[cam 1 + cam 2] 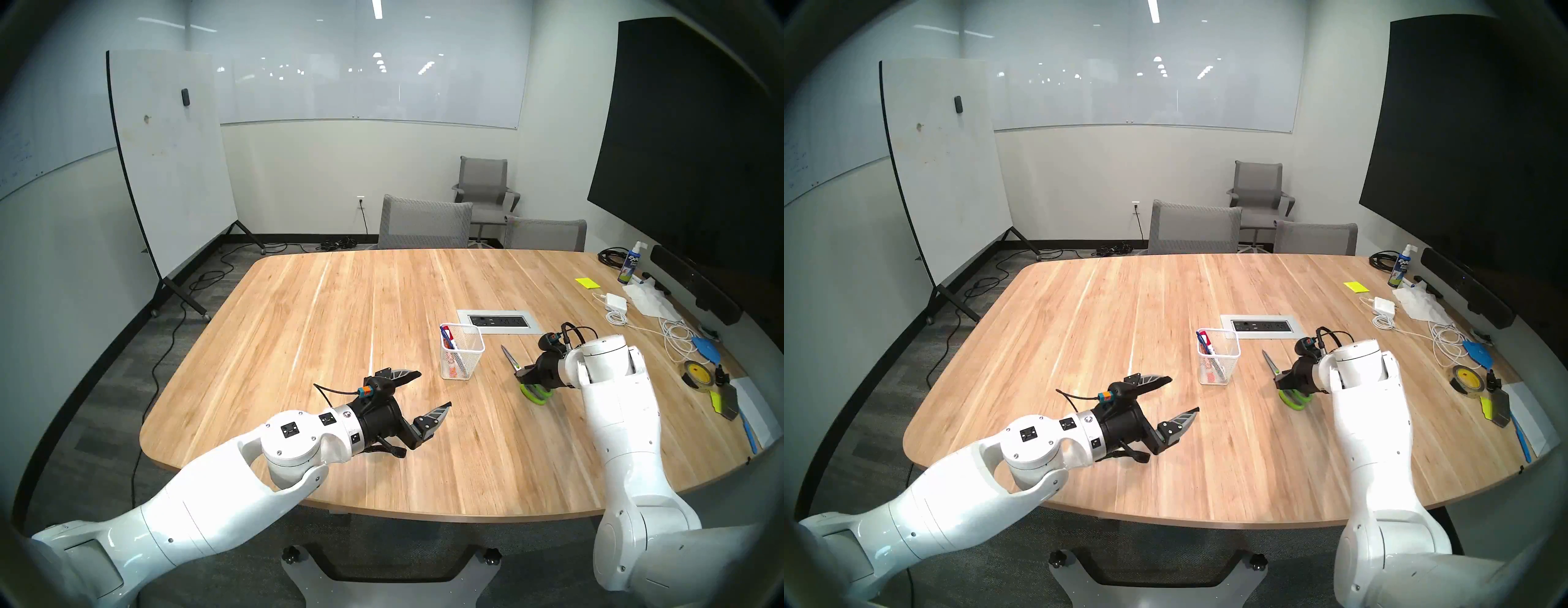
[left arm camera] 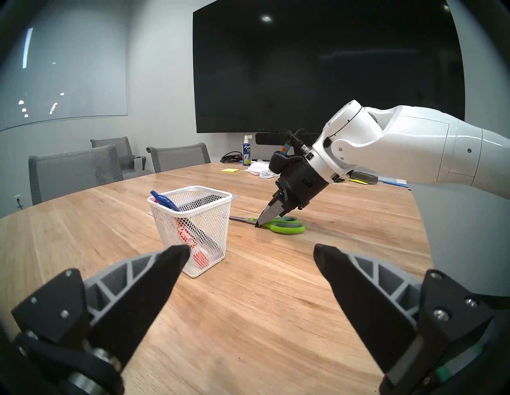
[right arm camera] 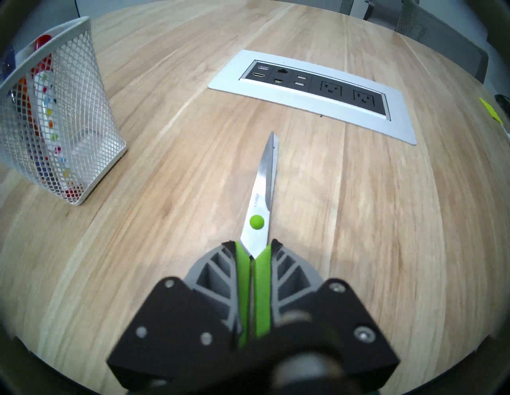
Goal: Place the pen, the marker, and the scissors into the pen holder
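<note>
Stiff, light scissors (image 3: 259, 198) are pinched at the green handle necks by the right gripper (image 3: 252, 249); left gripper (image 2: 251, 252) is held wide.

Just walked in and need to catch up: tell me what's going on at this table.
The right gripper has closed on the scissors at the green handles just behind the pivot; they still lie flat on the wooden table. The white mesh pen holder stands beside them and already holds the blue pen and a marker. The left gripper hangs open and empty nearby.
</note>
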Available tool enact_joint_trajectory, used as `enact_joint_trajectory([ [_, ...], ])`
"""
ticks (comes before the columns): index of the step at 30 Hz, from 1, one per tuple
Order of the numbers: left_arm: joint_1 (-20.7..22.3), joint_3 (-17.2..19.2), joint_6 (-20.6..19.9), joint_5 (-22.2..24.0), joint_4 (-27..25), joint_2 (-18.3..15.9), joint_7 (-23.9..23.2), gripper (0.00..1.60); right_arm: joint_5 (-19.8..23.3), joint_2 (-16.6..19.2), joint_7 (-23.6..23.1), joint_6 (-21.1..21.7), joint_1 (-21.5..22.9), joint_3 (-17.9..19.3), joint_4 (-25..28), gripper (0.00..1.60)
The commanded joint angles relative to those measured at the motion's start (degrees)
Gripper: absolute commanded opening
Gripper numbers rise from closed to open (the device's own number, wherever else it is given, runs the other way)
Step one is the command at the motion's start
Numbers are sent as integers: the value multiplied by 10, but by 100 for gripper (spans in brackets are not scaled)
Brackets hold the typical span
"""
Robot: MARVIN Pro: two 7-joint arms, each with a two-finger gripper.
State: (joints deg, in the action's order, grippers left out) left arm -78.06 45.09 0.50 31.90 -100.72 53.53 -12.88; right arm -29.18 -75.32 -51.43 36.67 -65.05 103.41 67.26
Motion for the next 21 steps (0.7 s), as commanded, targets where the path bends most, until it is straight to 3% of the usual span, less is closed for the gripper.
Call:
enact_joint_trajectory([
  [1,7,2,0,1,-11,4,-2,160,7,6,-15,-7,-1,3,31,0],
  [21,11,-1,-4,1,-2,9,-9,160,42,14,-84,-36,-17,37,82,0],
])
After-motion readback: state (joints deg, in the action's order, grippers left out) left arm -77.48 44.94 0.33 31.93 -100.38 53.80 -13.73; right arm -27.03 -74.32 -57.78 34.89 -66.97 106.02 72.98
